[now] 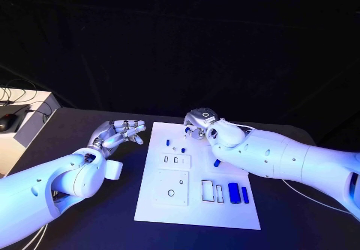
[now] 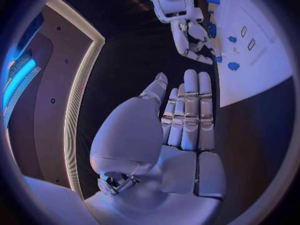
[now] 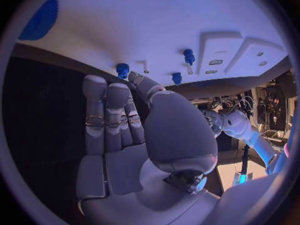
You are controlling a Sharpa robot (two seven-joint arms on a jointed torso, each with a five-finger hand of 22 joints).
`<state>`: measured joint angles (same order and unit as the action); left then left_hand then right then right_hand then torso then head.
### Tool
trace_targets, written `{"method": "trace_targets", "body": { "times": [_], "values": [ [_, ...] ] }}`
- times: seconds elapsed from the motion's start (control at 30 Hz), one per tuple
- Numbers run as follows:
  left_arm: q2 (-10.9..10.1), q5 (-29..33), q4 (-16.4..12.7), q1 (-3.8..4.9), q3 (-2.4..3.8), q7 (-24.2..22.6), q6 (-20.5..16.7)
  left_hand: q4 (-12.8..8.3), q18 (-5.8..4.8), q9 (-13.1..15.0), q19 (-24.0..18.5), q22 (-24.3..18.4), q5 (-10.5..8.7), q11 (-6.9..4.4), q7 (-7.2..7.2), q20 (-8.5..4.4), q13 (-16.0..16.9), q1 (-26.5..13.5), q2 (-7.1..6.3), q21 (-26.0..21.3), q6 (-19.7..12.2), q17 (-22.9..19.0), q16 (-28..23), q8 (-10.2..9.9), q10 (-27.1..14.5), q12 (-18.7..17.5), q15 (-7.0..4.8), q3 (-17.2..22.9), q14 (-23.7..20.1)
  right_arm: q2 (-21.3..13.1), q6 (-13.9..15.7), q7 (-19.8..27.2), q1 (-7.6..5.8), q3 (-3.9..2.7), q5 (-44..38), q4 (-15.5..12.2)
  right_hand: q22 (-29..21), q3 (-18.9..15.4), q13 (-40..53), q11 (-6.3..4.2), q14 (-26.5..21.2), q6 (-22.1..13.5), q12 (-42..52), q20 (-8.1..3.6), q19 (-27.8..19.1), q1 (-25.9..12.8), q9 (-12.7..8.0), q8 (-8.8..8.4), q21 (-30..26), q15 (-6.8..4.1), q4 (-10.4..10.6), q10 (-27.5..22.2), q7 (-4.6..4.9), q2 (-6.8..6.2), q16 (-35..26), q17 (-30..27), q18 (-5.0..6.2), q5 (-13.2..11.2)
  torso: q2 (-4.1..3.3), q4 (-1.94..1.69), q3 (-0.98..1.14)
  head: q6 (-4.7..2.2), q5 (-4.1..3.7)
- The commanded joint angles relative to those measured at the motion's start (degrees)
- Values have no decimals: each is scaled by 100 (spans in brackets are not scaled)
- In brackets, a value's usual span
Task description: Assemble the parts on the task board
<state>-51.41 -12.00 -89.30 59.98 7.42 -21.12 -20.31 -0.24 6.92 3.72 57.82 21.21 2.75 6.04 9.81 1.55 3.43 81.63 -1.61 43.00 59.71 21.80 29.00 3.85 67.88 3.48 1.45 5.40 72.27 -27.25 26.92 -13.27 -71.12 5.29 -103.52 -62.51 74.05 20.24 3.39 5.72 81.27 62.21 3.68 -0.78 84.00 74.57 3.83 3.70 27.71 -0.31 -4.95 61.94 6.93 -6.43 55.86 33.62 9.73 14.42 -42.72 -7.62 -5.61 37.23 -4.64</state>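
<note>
The flat white task board point(image 1: 196, 208) lay mid-desk, small blue parts point(image 1: 234, 192) on it. The left robot hand point(image 1: 117, 134) hovered empty beside it, fingers extended; the right robot hand point(image 1: 200, 124) was down, empty, at its far edge.

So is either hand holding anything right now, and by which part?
No. The left hand and right hand both hold nothing, fingers apart.

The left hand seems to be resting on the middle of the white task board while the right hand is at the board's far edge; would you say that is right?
Not quite. The left hand is beside the task board, over the dark table off its left edge, holding nothing, as the head view shows. The right hand is indeed at the board's far edge.
</note>
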Motion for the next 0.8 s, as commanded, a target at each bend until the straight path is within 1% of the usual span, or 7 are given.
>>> {"method": "trace_targets", "body": {
  "times": [0.03, 0.23, 0.37, 0.43, 0.57, 0.7, 0.8],
  "values": [
    [6, -20, 19, 1, 5, -100, 228, -1, 21, -8, -38, -2, 12, -2, -1, 16, -3, -20, -20, 34, -57, 0, -2, -25, -22, -8, 0, 15, -42, -200, 491, 290, -2, -22, 341, -232, -29, -117, 0, -2, 14, -49, -31, -5, 282, -86, -4, -12, -69, -12, 72, 69, -31, -200, -47, -17, 156, -82, 0, 18, 10, -24, -23],
    [-4, -20, 92, 0, 7, -235, 579, -25, -17, -7, -179, -76, 10, 16, -25, 66, -1, -35, -92, -59, -123, -55, -116, -25, -71, -7, 48, -11, -209, -795, 744, 833, -45, -137, 1366, -832, -117, -1113, 24, -145, 41, -266, -51, -83, 281, -48, -3, -9, -174, -110, 254, 581, -39, -239, -81, -47, 98, 164, 6, 70, 26, -105, -48],
    [-5, -21, 160, 0, 9, -268, 673, -39, -14, -7, -172, -98, 11, 12, -31, 72, -1, -30, -84, -80, -128, -73, -138, -24, -58, -5, 47, -23, -204, -1207, 539, 1029, -95, -173, 1721, -1113, -105, -1387, 353, -468, 62, -539, 559, -213, 288, 52, -19, -24, -85, -304, 239, 1843, 13, -309, -60, -17, 5, 56, 31, 132, 54, -129, -40],
    [-4, -21, 188, 0, 9, -276, 689, -46, -12, -7, -165, -107, 11, 3, -43, 70, -1, -23, -74, -85, -129, -82, -147, -24, -35, -5, 43, -23, -200, -1351, 367, 1055, -111, -180, 1818, -1174, -83, -1661, 890, -487, 64, -685, 1073, -309, 292, 191, -4, -8, 22, -334, 286, 1935, 110, -349, -21, 38, -98, 94, 40, 153, 67, -140, -33],
    [-5, -21, 233, -2, 9, -283, 713, -56, -11, -7, -156, -118, 10, -4, -61, 68, -3, -15, -65, -89, -134, -92, -158, -25, -34, -9, 38, -23, -192, -1589, -111, 1066, -130, -190, 1937, -1217, 256, -1844, 4732, -403, 21, -617, 4409, -342, 326, 298, 15, 51, 1133, -289, 635, 303, 178, -297, 338, 426, -253, 159, 36, 187, 101, -148, -12],
    [6, -34, 264, -9, 9, -276, 731, -58, -11, -7, -155, -121, 10, -2, -63, 67, -4, -14, -65, -90, -134, -95, -160, -24, -41, -10, 38, -24, -189, -1688, -519, 992, -138, -193, 1940, -1138, 756, -1872, 6302, -389, 36, -473, 5529, -268, 371, 243, 15, 60, 2378, -232, 529, 808, 153, -249, 1081, 1523, -310, 232, 30, 205, 133, -125, -38],
    [13, -68, 270, -19, 9, -268, 742, -67, -11, -7, -151, -125, 10, -2, -60, 66, -3, -6, -61, -90, -140, -99, -164, -25, -43, -8, 38, -22, -186, -1713, -733, 913, -140, -194, 1941, -1067, 856, -1869, 6815, -381, 64, -388, 5925, -245, 384, 156, 16, 47, 2851, -214, 481, 1064, 147, -205, 1325, 1980, -354, 438, 29, 190, 123, -98, -74]
  ]
}}
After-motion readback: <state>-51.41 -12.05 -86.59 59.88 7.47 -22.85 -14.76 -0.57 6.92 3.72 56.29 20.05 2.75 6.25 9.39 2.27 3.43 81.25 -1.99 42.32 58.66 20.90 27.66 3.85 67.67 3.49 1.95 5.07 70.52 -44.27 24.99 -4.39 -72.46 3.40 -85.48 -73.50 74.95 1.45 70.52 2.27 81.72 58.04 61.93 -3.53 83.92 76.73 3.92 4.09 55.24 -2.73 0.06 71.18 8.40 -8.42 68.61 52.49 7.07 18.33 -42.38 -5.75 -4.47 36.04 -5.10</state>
